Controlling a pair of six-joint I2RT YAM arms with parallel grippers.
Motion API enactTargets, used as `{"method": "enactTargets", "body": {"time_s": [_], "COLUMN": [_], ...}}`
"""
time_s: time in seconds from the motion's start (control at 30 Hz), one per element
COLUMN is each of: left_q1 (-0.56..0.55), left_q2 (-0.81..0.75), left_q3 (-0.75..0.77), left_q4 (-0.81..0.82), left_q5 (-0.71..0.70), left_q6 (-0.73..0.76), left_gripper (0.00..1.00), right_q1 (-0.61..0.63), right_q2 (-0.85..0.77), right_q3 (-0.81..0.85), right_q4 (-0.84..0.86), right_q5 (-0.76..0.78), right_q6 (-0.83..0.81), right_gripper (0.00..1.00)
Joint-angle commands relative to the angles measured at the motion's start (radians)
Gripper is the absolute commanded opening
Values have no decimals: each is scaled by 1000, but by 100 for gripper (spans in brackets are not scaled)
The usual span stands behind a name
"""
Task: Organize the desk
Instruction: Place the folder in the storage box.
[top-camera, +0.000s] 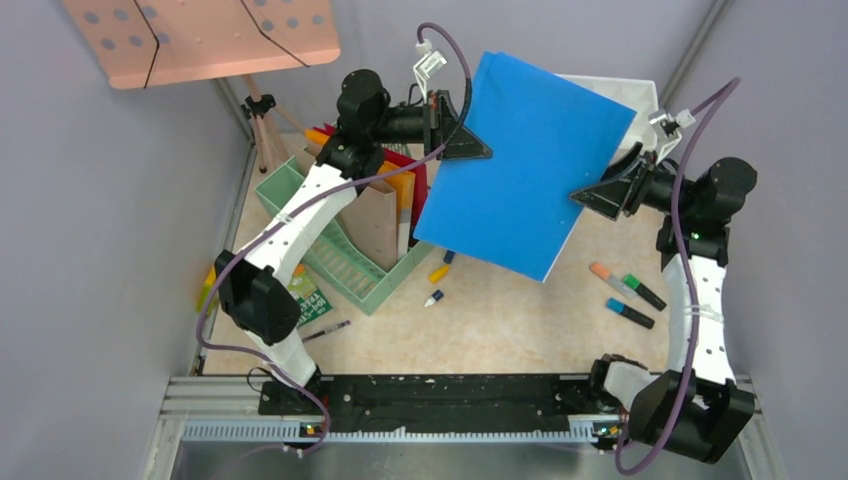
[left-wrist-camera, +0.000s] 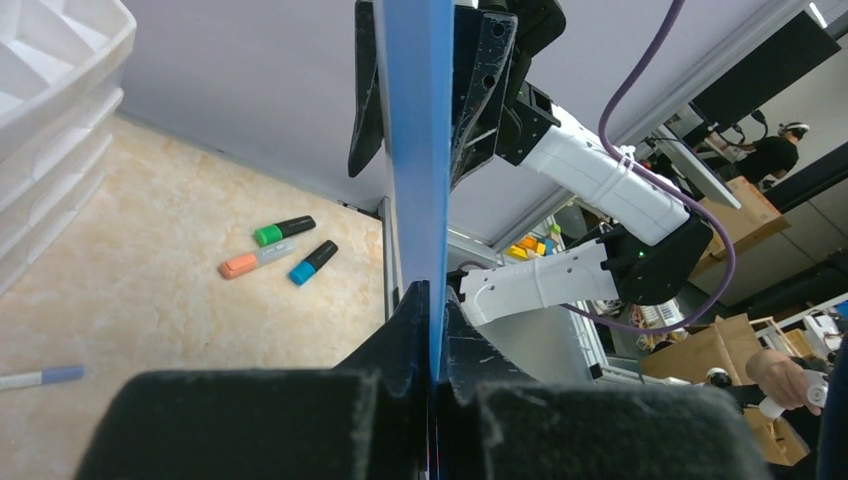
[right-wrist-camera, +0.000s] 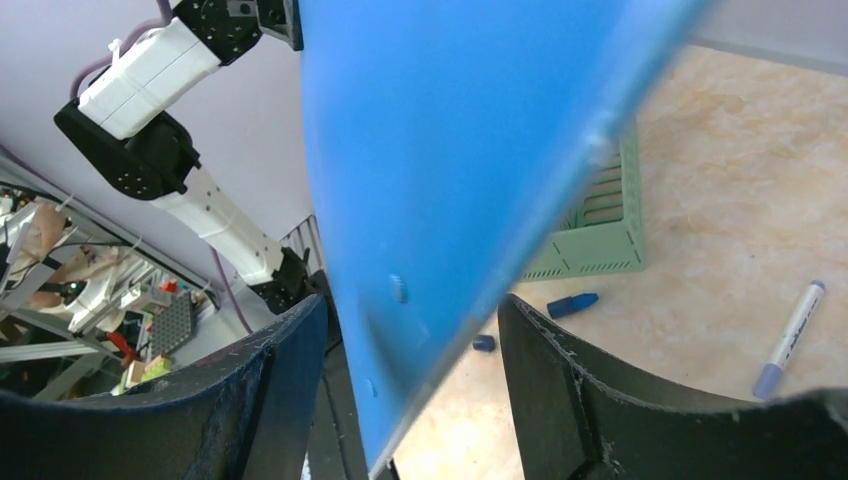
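A large blue folder (top-camera: 525, 160) hangs tilted in the air above the beige marble desk (top-camera: 500, 330). My left gripper (top-camera: 478, 150) is shut on its left edge; in the left wrist view the fingers (left-wrist-camera: 432, 295) pinch the thin blue sheet (left-wrist-camera: 415, 150) edge-on. My right gripper (top-camera: 590, 197) is at the folder's right edge and stands open. In the right wrist view the folder (right-wrist-camera: 450, 150) passes between the spread jaws (right-wrist-camera: 410, 320) with gaps on both sides.
A green file organizer (top-camera: 350, 270) with brown and red files stands at the left. Stacked white trays (top-camera: 640, 95) sit at the back right. Orange (top-camera: 601, 271), green (top-camera: 642, 291) and blue (top-camera: 628, 313) highlighters lie at the right. Loose markers (top-camera: 438, 272) lie mid-desk, and a pink music stand (top-camera: 200, 35) is at the back left.
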Motion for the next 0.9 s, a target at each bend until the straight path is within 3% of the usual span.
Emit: {"method": "enactTargets", "body": {"time_s": [0.0, 0.2, 0.37, 0.57, 0.73, 0.87], "left_q1": [10, 14, 14, 15, 14, 15], "left_q2": [-72, -64, -45, -47, -54, -51], "left_q3": [-46, -87, -106, -131, -117, -54], "left_q4": [206, 293, 337, 269, 125, -60], "left_q5": [6, -19, -38, -52, -69, -96], "left_q6": [-85, -127, -156, -72, 52, 191], "left_gripper": [0, 0, 0, 0, 0, 0], "right_q1": [34, 99, 121, 122, 122, 122], "right_q2": [-35, -41, -50, -47, -44, -47], "right_q3": [-2, -76, -99, -97, -75, -30], "right_q4": [67, 284, 343, 475, 487, 357], "right_q5": [27, 54, 72, 67, 59, 76], "right_q6": [2, 179, 203, 298, 301, 193], "right_gripper": [63, 61, 56, 32, 0, 0]}}
